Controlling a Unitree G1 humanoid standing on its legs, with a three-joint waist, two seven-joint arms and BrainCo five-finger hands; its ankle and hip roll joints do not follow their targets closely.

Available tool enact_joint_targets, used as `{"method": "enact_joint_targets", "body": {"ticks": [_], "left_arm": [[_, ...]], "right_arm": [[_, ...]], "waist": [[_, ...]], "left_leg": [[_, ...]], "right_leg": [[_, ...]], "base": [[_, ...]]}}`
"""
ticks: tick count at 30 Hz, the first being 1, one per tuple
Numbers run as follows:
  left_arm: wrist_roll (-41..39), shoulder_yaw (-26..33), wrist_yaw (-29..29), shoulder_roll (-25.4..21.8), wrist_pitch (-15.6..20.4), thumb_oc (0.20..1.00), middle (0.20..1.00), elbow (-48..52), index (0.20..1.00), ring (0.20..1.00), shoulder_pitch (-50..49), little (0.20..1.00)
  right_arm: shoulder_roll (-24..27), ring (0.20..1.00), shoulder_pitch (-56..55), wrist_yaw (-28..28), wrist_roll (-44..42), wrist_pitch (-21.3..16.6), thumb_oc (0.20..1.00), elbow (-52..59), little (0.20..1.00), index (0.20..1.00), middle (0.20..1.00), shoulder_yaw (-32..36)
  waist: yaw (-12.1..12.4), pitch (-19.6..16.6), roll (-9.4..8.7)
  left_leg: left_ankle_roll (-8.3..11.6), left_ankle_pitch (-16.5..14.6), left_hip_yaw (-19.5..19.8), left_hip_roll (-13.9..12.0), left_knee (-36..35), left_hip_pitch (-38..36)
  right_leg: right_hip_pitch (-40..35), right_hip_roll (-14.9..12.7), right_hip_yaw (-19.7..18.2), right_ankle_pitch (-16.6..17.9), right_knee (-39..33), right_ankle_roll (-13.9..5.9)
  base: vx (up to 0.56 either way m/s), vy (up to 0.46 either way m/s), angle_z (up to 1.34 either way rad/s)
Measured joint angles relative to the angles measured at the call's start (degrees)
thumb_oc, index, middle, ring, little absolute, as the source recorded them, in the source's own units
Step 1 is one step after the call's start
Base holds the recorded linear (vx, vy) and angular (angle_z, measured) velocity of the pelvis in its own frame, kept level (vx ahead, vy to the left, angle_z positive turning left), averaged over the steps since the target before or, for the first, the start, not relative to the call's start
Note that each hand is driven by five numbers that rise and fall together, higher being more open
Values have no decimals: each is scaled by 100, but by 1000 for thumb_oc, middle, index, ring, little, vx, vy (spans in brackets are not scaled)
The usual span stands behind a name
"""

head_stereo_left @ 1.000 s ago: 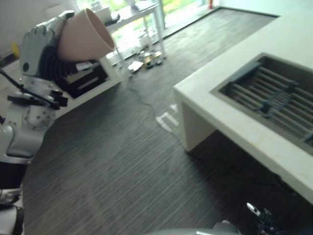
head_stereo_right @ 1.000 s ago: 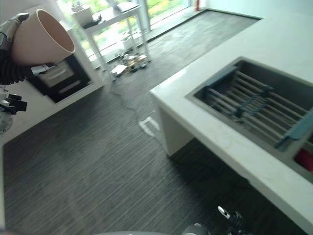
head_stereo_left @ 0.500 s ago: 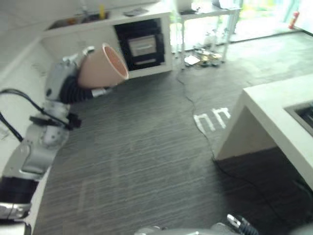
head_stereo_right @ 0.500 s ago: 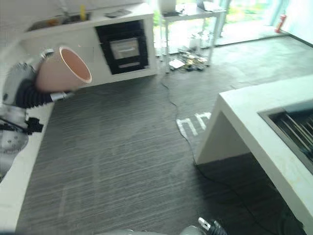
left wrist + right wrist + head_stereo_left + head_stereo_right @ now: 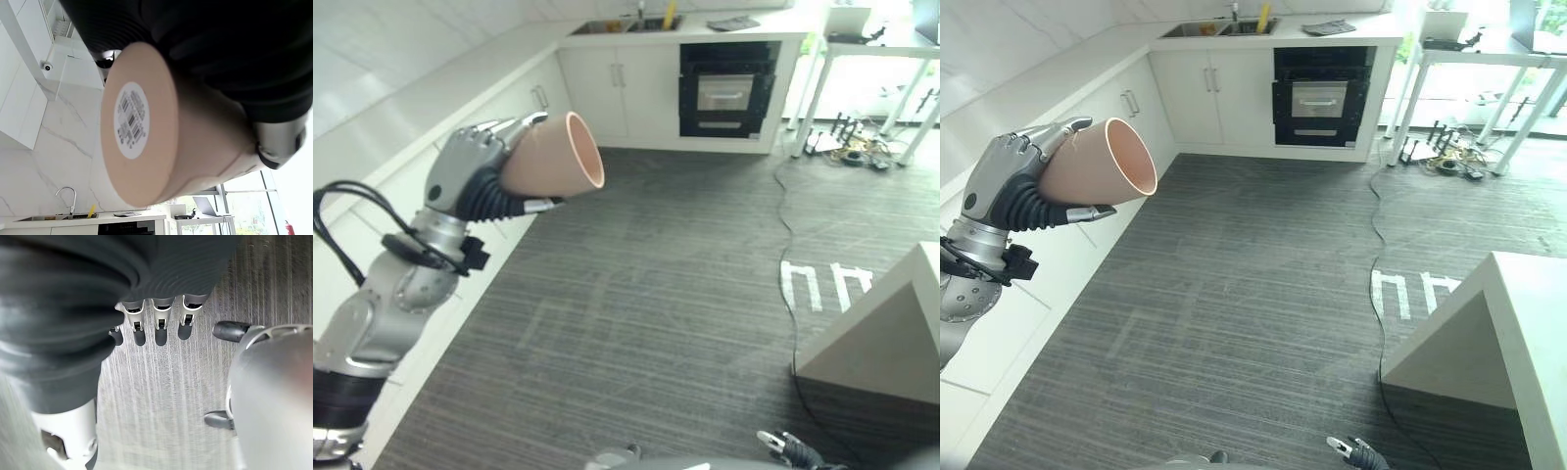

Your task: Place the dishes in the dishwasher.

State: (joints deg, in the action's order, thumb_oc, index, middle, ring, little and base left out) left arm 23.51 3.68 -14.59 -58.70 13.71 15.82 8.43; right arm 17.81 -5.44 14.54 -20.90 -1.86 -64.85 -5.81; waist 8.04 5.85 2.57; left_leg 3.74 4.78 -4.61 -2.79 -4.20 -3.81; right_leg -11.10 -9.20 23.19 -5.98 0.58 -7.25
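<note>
Cup in your left hand, carried on its side above the floor.

In the eye views your left hand [image 5: 470, 162] has its fingers curled over the cup [image 5: 553, 155], mouth pointing away from the palm; that sideways hold probably suits sliding it into a rack, though you cannot tell which cabinet is the dishwasher. In the left wrist view the cup's base [image 5: 132, 120] faces the camera with a round barcode sticker [image 5: 131, 120], its print too small to read. In the right wrist view your right hand [image 5: 156, 323] hangs with fingers straight and relaxed, holding nothing, above the floor [image 5: 161, 396].
</note>
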Motion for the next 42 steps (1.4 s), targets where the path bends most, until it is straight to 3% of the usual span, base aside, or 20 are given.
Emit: {"method": "enact_joint_targets", "body": {"ticks": [2, 4, 5, 8, 9, 15, 17, 18, 20, 22, 23, 26, 29, 31, 33, 34, 36, 39, 41, 42], "left_arm": [[0, -38, 30, 1, 52, 200, 200, 14, 200, 200, 27, 200], [-12, -62, 44, 5, 124, 200, 200, 17, 200, 200, 27, 200], [-18, -63, 66, 9, 121, 200, 200, 43, 200, 200, 26, 200], [-43, -162, 163, 35, 171, 200, 200, 171, 200, 200, 24, 200], [-212, -342, 229, 95, 228, 200, 200, -60, 200, 200, 336, 200], [-211, -925, 319, 1032, -555, 200, 200, -811, 200, 200, 97, 200], [-213, -1094, 292, 1120, -698, 200, 200, -897, 200, 200, 220, 200], [-215, -1157, 290, 1075, -756, 200, 200, -1009, 200, 200, 420, 200], [-246, -1166, 287, 874, -848, 200, 200, -1033, 200, 200, 587, 200], [-325, -1170, 287, 750, -851, 200, 200, -1031, 200, 200, 620, 200], [-454, -1167, 284, 783, -799, 200, 200, -1009, 200, 200, 683, 200], [-447, -1148, 244, 851, -755, 200, 200, -932, 200, 200, 738, 200], [-436, -1149, 249, 1062, -734, 200, 200, -949, 200, 200, 617, 200], [-428, -1124, 260, 1195, -723, 200, 200, -964, 200, 200, 496, 200], [-420, -1023, 326, 1195, -691, 200, 200, -952, 200, 200, 371, 200], [-406, -1011, 485, 1189, -647, 200, 200, -1046, 200, 200, 474, 200], [-326, -1038, 625, 1127, -526, 200, 200, -1218, 200, 200, 652, 200], [-336, -1068, 691, 870, -425, 200, 200, -1271, 200, 200, 906, 200], [-350, -1045, 728, 693, -408, 200, 200, -1292, 200, 200, 905, 200], [-461, -1045, 727, 533, -366, 200, 200, -1321, 200, 200, 904, 200]], "right_arm": [[120, 1000, -36, 1, -9, 3, 1000, -128, 1000, 1000, 1000, -28], [217, 1000, -79, -7, -59, -2, 1000, -166, 1000, 1000, 1000, -14], [208, 1000, -112, -11, -64, -23, 1000, -207, 1000, 1000, 1000, 11], [284, 1000, -125, -31, -239, -55, 1000, -203, 1000, 1000, 1000, 193], [176, 1000, -209, 2, -154, -158, 1000, -205, 1000, 1000, 1000, 187], [282, 1000, 15, 480, -50, -305, 1000, -205, 1000, 1000, 1000, 200], [312, 1000, 94, 413, -51, -403, 1000, -66, 1000, 1000, 1000, -9], [291, 1000, 273, 335, -51, -399, 1000, -16, 1000, 1000, 1000, -46], [267, 1000, 552, 202, -27, -404, 1000, 11, 1000, 1000, 1000, -34], [266, 1000, 668, 91, 12, -417, 1000, 11, 1000, 1000, 1000, -39], [296, 1000, 625, -15, 15, -409, 1000, -40, 1000, 1000, 1000, -45], [291, 1000, 573, -181, 142, -376, 1000, -138, 1000, 1000, 1000, -121], [288, 1000, 319, -351, 190, -336, 1000, -242, 1000, 1000, 1000, -212], [339, 1000, 227, -443, 206, -177, 1000, -335, 1000, 1000, 1000, -216], [345, 1000, 265, -468, 215, -121, 1000, -322, 1000, 1000, 1000, -208], [164, 1000, 213, -464, 174, -120, 1000, -254, 1000, 1000, 1000, -52], [22, 1000, 47, -487, 150, -162, 1000, -200, 1000, 1000, 1000, 40], [-157, 1000, -75, -490, -65, -179, 1000, -91, 1000, 1000, 1000, 272], [-179, 1000, -20, -487, -79, -239, 1000, 37, 1000, 1000, 1000, 300], [-165, 1000, 68, -465, -92, -298, 1000, 127, 1000, 1000, 1000, 359]], "waist": [[-13, -42, 95], [-78, -123, 32], [-128, -100, -21], [-256, -166, 55], [-449, -221, 171], [-559, -165, 180], [-556, -71, 234], [-568, 21, 149], [-479, 238, -29], [-462, 296, -90], [-511, 292, -33], [-438, 308, 122], [-451, 323, 126], [-442, 309, 157], [-352, 284, 128], [-365, 330, -153], [-369, 308, -308], [-339, 296, -335], [-323, 301, -296], [-335, 324, -146]], "left_leg": [[-76, 0, -196, -72, -124, 119], [-47, -419, -1279, -284, -119, 110], [-102, -374, -1370, -298, -19, 61], [-14, -246, -1305, -535, 221, -134], [108, -129, -1180, -243, -78, -226], [141, -111, -1170, -350, -40, -327], [162, -104, -1144, -501, 400, -13], [227, -45, -1188, -570, 996, 438], [488, 333, -1146, -725, 1893, 882], [465, 425, -1192, -869, 2402, 1272], [337, 173, -1267, -828, 1730, 1211], [343, 223, -1298, -843, 257, 1084], [332, 217, -1519, -909, 343, 1074], [254, 153, -1578, -771, 165, 710], [56, 412, -1335, -540, -43, 434], [-171, 300, -1309, -203, 149, 357], [-326, 209, -1265, 50, 99, 189], [-593, 30, -1124, 181, 57, -4], [-627, -98, -1163, 204, 44, -151], [-718, -298, -1211, 170, 10, -252]], "right_leg": [[5, 73, 178, 8, 1, 69], [-18, -13, 431, 29, -40, 108], [2, -109, 491, 27, -18, 111], [-127, -245, 503, 99, -30, -29], [-86, -479, 185, 377, -271, -429], [-195, -334, -64, 262, -318, -457], [31, -229, -211, -35, 65, -302], [444, -294, -414, -362, 601, -41], [707, -394, -658, -565, 1053, 142], [489, -287, -638, -468, 817, 212], [317, -186, -509, -406, 520, 182], [177, 68, -497, -256, 359, 303], [-90, 72, -464, -362, 308, 187], [-318, -12, -596, -515, 408, 15], [-368, -157, -737, -579, 498, -116], [-448, -474, -627, -506, 749, -248], [-209, -813, -680, -364, 1598, -431], [770, -956, -959, -132, 3680, -880], [1184, -876, -1064, -120, 4171, -858], [1578, -849, -1052, -257, 4651, -749]], "base": [[-66, 58, 65], [-27, 77, 52], [-26, 91, 39], [-40, 108, 17], [-25, 26, 20], [123, -58, -2], [77, -103, 24], [97, -33, 13], [210, 95, -19], [397, 323, -10], [425, 355, 8], [332, 298, -5], [428, 411, -10], [319, 340, -36], [340, 307, -57], [445, 488, -16], [293, 359, 29], [157, 225, 41], [134, 128, -15], [148, 45, -29]]}}
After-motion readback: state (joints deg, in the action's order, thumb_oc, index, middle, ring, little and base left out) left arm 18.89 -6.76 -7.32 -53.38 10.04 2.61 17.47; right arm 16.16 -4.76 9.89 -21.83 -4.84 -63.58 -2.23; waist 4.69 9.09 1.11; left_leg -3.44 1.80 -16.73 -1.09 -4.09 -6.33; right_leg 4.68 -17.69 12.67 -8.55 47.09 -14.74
